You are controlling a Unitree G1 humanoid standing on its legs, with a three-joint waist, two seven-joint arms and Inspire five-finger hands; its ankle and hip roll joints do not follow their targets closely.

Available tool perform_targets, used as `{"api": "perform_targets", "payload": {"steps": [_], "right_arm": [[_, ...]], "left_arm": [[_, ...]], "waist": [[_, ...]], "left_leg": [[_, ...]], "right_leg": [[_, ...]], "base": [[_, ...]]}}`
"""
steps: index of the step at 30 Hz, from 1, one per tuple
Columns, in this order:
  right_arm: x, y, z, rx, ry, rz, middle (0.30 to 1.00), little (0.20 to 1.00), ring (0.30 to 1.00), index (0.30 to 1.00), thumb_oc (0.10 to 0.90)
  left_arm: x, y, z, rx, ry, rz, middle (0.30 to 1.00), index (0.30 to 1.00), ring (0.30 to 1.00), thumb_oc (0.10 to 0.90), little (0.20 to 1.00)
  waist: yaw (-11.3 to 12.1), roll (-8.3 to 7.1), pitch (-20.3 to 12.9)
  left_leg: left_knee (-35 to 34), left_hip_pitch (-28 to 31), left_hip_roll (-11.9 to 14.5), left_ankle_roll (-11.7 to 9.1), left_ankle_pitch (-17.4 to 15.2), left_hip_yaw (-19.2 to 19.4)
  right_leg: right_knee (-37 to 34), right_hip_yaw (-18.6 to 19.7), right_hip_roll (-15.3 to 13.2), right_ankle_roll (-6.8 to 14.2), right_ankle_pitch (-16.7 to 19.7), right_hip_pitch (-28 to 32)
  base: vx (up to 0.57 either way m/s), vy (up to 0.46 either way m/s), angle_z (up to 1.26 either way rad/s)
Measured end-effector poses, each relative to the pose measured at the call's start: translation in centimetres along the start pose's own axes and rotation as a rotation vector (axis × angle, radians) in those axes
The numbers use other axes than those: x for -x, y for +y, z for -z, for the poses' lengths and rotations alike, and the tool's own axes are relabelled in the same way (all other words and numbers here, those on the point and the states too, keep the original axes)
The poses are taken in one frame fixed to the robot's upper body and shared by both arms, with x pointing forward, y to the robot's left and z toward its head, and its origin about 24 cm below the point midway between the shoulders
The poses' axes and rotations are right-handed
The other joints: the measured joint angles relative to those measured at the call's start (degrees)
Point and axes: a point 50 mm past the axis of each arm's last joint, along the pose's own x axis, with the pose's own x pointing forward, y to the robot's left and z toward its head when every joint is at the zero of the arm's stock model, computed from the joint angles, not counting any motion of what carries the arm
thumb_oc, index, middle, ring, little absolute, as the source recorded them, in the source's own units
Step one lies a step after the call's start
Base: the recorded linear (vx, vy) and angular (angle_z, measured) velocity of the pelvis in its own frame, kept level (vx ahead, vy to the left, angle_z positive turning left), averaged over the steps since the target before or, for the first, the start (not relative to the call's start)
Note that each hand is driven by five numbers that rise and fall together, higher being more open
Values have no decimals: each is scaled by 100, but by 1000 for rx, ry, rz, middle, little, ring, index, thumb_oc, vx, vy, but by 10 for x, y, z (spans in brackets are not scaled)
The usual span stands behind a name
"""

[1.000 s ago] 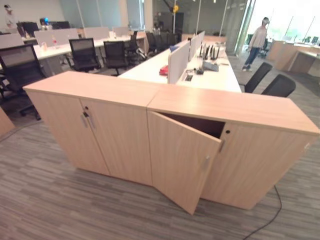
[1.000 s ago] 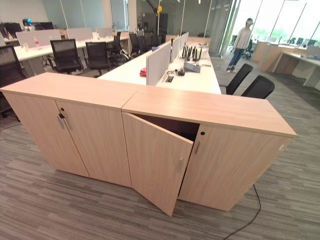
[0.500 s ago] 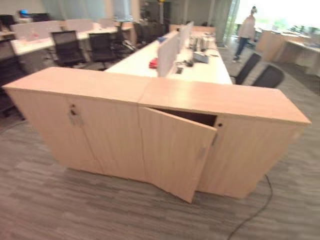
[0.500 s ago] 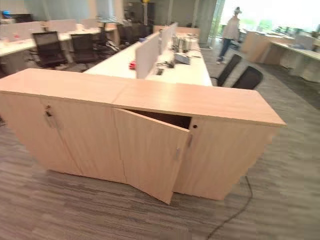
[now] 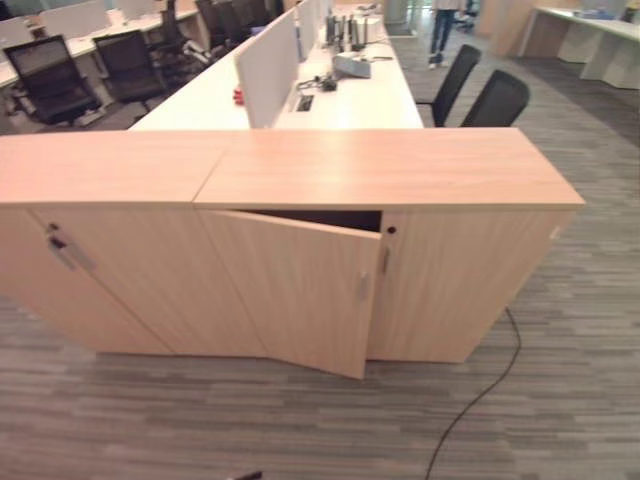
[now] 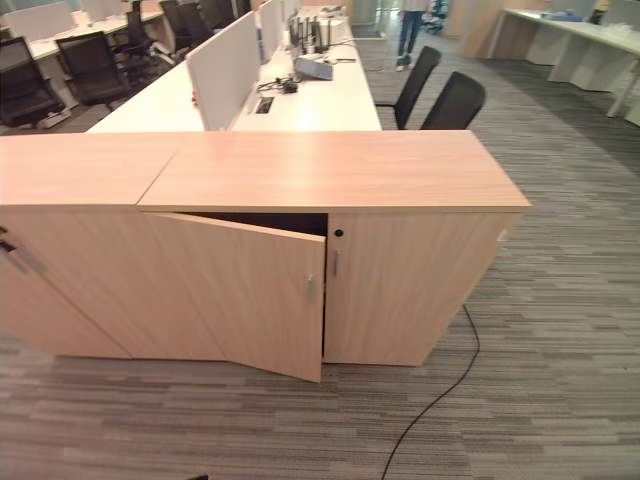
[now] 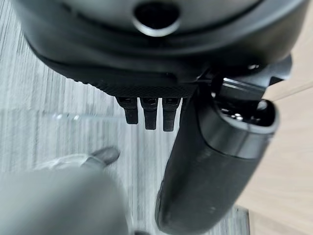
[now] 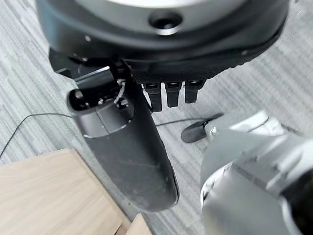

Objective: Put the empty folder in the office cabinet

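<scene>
A light-wood office cabinet (image 5: 380, 170) stands before me on the carpet. Its left door (image 5: 290, 290) hangs ajar, with a dark gap (image 5: 320, 218) showing along the top edge; the right door (image 6: 410, 290) is closed. My left hand (image 7: 205, 166) hangs low over the carpet beside a wood panel, fingers straight and holding nothing. My right hand (image 8: 127, 152) also hangs over the carpet, close to a wooden corner, with straight fingers and nothing in it.
A second cabinet (image 5: 100, 170) with closed doors adjoins on the left. Behind stand white desks with a partition (image 5: 265, 60) and black chairs (image 5: 495, 98). A person (image 5: 443, 20) walks far back. Open carpet lies in front and to the right.
The whole picture has shifted and tilted down, so the camera has moved; the cabinet looks nearer and more central. The door stays ajar as before.
</scene>
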Motion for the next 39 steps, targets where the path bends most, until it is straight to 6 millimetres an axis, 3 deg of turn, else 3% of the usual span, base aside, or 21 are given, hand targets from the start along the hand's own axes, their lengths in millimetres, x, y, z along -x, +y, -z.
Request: {"api": "perform_targets", "payload": {"steps": [2,3,8,10,11,13,14,15,16,17,18,20,21,24,26,30,32,39], "right_arm": [[-1,7,0,46,9,-25,900,900,900,900,800],[0,5,7,64,33,-21,900,900,900,900,800],[0,0,5,57,28,-9,900,900,900,900,800],[1,-1,9,49,47,-4,900,900,900,900,800],[1,-3,11,44,56,0,900,900,900,900,800],[1,-1,13,44,60,-7,900,900,900,900,800],[1,-1,14,53,60,-1,900,900,900,900,800],[1,-2,13,62,57,2,900,900,900,900,800],[2,-6,13,73,56,13,900,900,900,900,800],[2,-8,13,83,59,22,900,900,900,900,800],[1,-4,7,104,46,17,900,900,900,900,800],[0,-1,3,151,44,12,900,900,900,900,800],[-1,1,2,163,45,5,900,900,900,900,800],[-1,4,7,157,50,-3,900,900,900,900,800],[0,3,6,154,48,-2,900,900,900,900,800],[0,1,3,67,22,8,900,900,900,900,800],[-1,4,1,48,9,-1,900,900,900,900,800],[0,5,10,52,36,-12,900,900,900,900,800]], "left_arm": [[0,1,4,20,16,13,900,900,900,800,900],[0,2,3,22,18,25,900,900,900,800,900],[1,3,5,76,33,38,900,900,900,800,900],[1,8,4,93,29,23,900,900,900,800,900],[1,12,5,119,27,7,900,900,900,800,900],[1,16,1,114,11,-3,900,900,900,800,900],[1,16,-7,113,-42,-10,900,900,900,800,900],[1,19,-12,96,-62,-12,900,900,900,800,900],[0,15,-17,81,-79,-2,900,900,900,800,900],[0,14,-25,75,-100,4,900,900,900,800,900],[-2,4,-40,55,-137,29,900,900,900,800,900],[-2,-2,-47,1,-165,47,900,900,900,800,900],[-2,-8,-52,-28,-175,66,900,900,900,800,900],[-2,-10,-54,-54,-179,67,900,900,900,800,900],[-2,-12,-50,-48,-181,67,900,900,900,800,900],[-2,-11,-40,-49,-162,45,900,900,900,800,900],[-2,-7,-34,-14,-137,33,900,900,900,800,900],[1,0,-1,45,-49,21,900,900,900,800,900]], "waist": [[7,-8,-4],[-6,-35,-3],[21,-19,5],[2,-115,9],[-2,-227,7],[34,-319,61],[215,-421,112],[272,-355,141],[305,-344,138],[352,-397,144],[318,-434,234],[302,-419,288],[276,-373,396],[256,-408,438],[256,-427,452],[255,-253,406],[266,-177,374],[275,12,176]], "left_leg": [[116,-14,91,19,-40,49],[308,-33,162,69,-71,54],[689,-99,370,80,-75,46],[1152,-215,489,-43,-18,21],[1575,-359,615,-231,112,-76],[2396,-688,800,-291,130,-245],[3195,-1052,963,-416,268,-624],[3561,-1239,939,-445,267,-954],[3931,-1514,723,-499,-61,-1426],[3984,-1652,424,-402,-280,-1615],[3737,-1944,-131,-235,-536,-1824],[2258,-1917,-598,-137,-563,-1824],[1551,-1904,-780,-29,-363,-1825],[1350,-1804,-815,6,-144,-1829],[949,-1425,-824,98,-84,-1823],[-150,-504,-791,228,165,-1843],[-172,-448,-759,340,416,-1819],[-146,-290,-919,520,347,-1682]], "right_leg": [[0,71,89,-56,-41,-6],[-1,108,137,-104,-78,13],[-1,225,278,-248,-151,102],[-47,257,334,-366,-244,155],[-6,284,386,-445,-320,180],[20,389,481,-547,-352,234],[1,549,625,-878,-299,330],[-1,580,671,-996,-288,326],[16,634,679,-1030,-267,327],[7,688,641,-1060,-246,313],[3,700,557,-1051,-222,263],[-36,713,498,-935,-193,133],[-38,704,551,-911,-167,127],[-38,707,637,-931,-192,173],[-37,749,638,-921,-224,244],[7,720,684,-898,-231,264],[4,720,702,-833,-209,186],[1,819,549,-639,-276,326]], "base": [[132,-163,-21],[115,-133,-18],[106,-134,-16],[104,-215,-7],[99,-242,-15],[-10,-96,-33],[-53,-32,-50],[-124,23,-48],[-81,48,-25],[-102,126,-21],[-31,106,-22],[-11,74,-15],[28,84,-17],[62,105,-9],[46,115,-4],[38,85,9],[73,79,5],[44,49,-6]]}}
